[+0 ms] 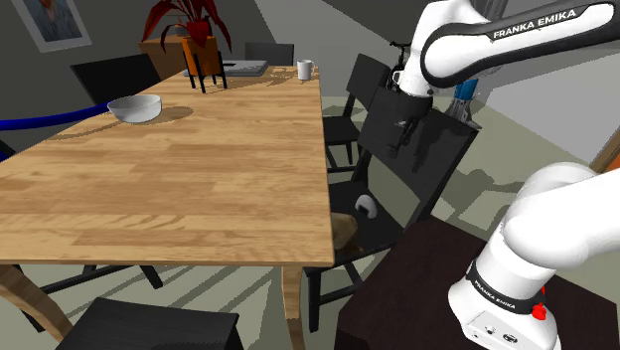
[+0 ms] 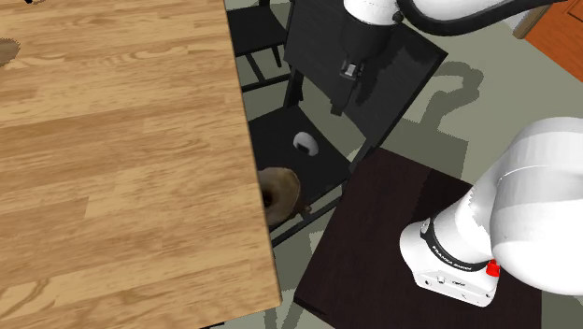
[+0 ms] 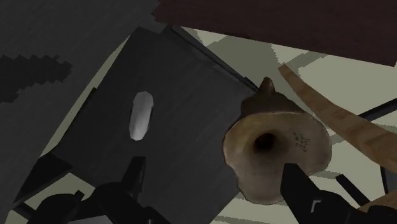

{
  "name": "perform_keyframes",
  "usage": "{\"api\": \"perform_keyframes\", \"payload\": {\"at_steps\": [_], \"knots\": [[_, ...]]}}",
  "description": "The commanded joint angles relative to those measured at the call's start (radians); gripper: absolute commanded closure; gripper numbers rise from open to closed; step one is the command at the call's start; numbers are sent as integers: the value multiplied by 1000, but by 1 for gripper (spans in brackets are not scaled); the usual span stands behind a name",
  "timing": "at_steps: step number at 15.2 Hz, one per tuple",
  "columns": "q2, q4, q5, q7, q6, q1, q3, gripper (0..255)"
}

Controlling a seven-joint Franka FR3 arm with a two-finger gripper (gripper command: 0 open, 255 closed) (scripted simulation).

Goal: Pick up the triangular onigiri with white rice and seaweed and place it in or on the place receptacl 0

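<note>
Black chair seat (image 2: 322,173): that's where the onigiri (image 2: 305,142) is, white with a dark patch, sitting in the open on the seat and not on the tabletop (image 1: 179,189).
Tool (image 3: 211,167): released, with the fingers well apart and nothing between them, hanging over the seat close to the backrest.
Neighbour: a brown vase-like pot (image 3: 277,149) with its dark mouth showing, at the seat edge nearest the tabletop and apart from the onigiri. Can't tell if it rests fully on the seat.
Step in hand: looks to me like the reach down for the grab.
Doing it well: from the wrist view the onigiri sits off toward one finger, so I'd slide over until it's centred. Then drop straight down and close across its thin sides. Stay off the backrest and don't nudge the pot.
Count: one onigiri, one brown pot, one white bowl (image 1: 134,107), one mug (image 1: 305,70), one red-leaved potted plant (image 1: 189,25).
Receptacle: my guess is the pot or the bowl, honestly can't tell which.
</note>
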Motion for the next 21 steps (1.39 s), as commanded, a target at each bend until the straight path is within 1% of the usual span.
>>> {"api": "perform_keyframes", "payload": {"at_steps": [1, 5, 8, 10, 11, 12, 13, 14, 15, 16, 17, 18, 19, 20, 21], "knots": [[40, -37, -4, -30, 102, -11, -44, 0], [154, -91, 9, -100, 308, -13, -137, 0], [269, -110, 50, -174, 467, 15, -221, 0], [357, -110, 107, -244, 572, 60, -292, 0], [404, -107, 151, -290, 622, 94, -334, 0], [452, -100, 209, -345, 670, 139, -383, 0], [502, -90, 286, -415, 713, 198, -441, 0], [553, -75, 388, -503, 751, 276, -511, 0], [608, -54, 525, -617, 779, 374, -594, 0], [674, -23, 709, -767, 788, 485, -683, 0], [760, 20, 933, -944, 765, 583, -760, 0], [858, 68, 1138, -1105, 713, 610, -776, 0], [945, 110, 1286, -1220, 660, 584, -751, 0], [1010, 147, 1385, -1299, 622, 516, -689, 0], [1070, 180, 1466, -1362, 585, 475, -655, 0]]}}
